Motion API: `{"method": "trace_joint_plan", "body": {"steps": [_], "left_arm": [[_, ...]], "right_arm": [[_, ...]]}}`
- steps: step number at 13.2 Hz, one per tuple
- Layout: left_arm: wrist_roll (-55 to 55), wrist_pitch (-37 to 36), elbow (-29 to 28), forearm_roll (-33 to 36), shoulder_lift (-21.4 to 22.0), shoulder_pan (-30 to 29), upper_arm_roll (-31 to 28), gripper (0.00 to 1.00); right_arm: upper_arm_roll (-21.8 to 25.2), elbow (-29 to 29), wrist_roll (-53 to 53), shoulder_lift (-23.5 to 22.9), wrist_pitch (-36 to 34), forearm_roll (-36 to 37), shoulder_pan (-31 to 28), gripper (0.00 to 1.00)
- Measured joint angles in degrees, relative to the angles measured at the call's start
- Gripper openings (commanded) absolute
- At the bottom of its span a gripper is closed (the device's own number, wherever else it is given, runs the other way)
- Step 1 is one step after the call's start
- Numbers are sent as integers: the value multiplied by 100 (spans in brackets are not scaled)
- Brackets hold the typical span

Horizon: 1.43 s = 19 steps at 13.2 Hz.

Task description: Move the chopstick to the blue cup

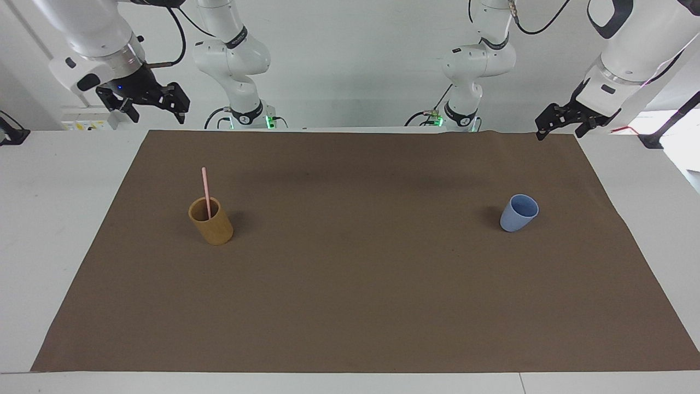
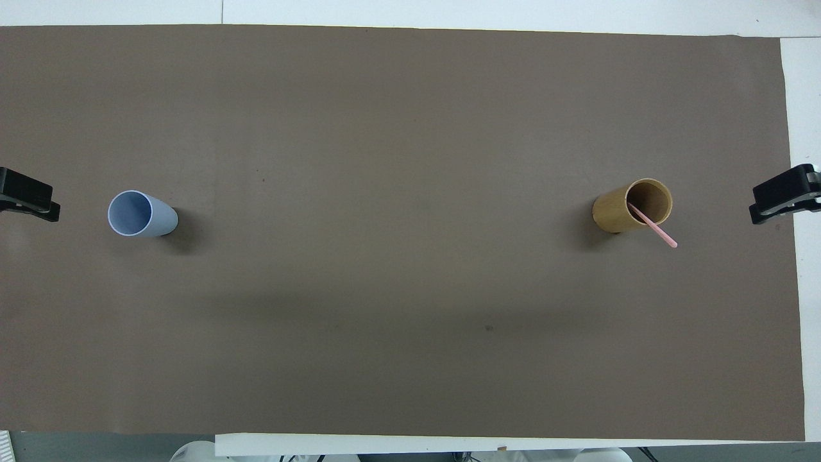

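Note:
A pale pink chopstick (image 1: pixel 205 189) stands in the tan-yellow cylindrical cup (image 1: pixel 214 227) toward the right arm's end of the table, its top sticking out above the rim. It also shows in the overhead view (image 2: pixel 660 232), leaning out of the tan cup (image 2: pixel 612 208). The light blue cup (image 1: pixel 518 213) stands upright and empty toward the left arm's end (image 2: pixel 138 213). My right gripper (image 1: pixel 156 112) hangs open and empty, raised over the mat's edge at its end (image 2: pixel 784 202). My left gripper (image 1: pixel 560 130) hangs open and empty over the mat's edge at its end (image 2: pixel 25 202).
A brown mat (image 1: pixel 350 284) covers most of the white table (image 1: pixel 49 219). The two cups stand far apart on it, with bare mat (image 2: pixel 397 212) between them.

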State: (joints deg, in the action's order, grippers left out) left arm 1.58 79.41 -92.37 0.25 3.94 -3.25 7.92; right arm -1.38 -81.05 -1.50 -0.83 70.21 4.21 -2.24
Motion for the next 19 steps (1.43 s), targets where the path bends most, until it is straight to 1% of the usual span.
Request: {"method": "trace_joint_plan", "body": {"steps": [3,5,6,8,10,12,13,15,16,17,18,19], "left_arm": [[0,-9,68,-43,13,-3,-21,100],[0,169,-93,-43,101,-27,-73,100],[0,514,-392,-43,198,-61,-101,100],[0,1607,-1326,-44,347,-137,-141,100],[3,2581,-2164,-45,341,-194,-158,100],[3,3502,-2853,-46,264,-261,-175,100],[3,3847,-3061,-48,145,-272,-179,98],[4,4165,-3167,-49,-168,-276,-179,97],[4,4218,-3166,-49,-267,-276,-179,85],[4,4231,-3165,-49,-308,-277,-179,57],[7,4231,-3167,-49,-312,-282,-179,1],[49,4229,-3191,-49,-314,-295,-179,0]], "right_arm": [[2,-8,0,0,-14,0,-42,100],[-3,-28,0,1,-16,0,-38,100],[-12,-42,0,3,-19,0,-36,100],[-25,-59,0,5,-23,0,-35,100],[-25,-84,0,13,-29,0,-36,100],[-24,-145,0,33,-32,0,-37,100],[-24,-162,0,41,-31,0,-38,100],[-23,-164,0,42,-23,-26,-41,100],[-25,-186,0,45,8,-75,-40,100],[-29,-277,0,55,145,-160,-36,100],[-35,-469,0,77,389,-278,-34,100],[-39,-760,0,100,693,-373,-30,100]]}}
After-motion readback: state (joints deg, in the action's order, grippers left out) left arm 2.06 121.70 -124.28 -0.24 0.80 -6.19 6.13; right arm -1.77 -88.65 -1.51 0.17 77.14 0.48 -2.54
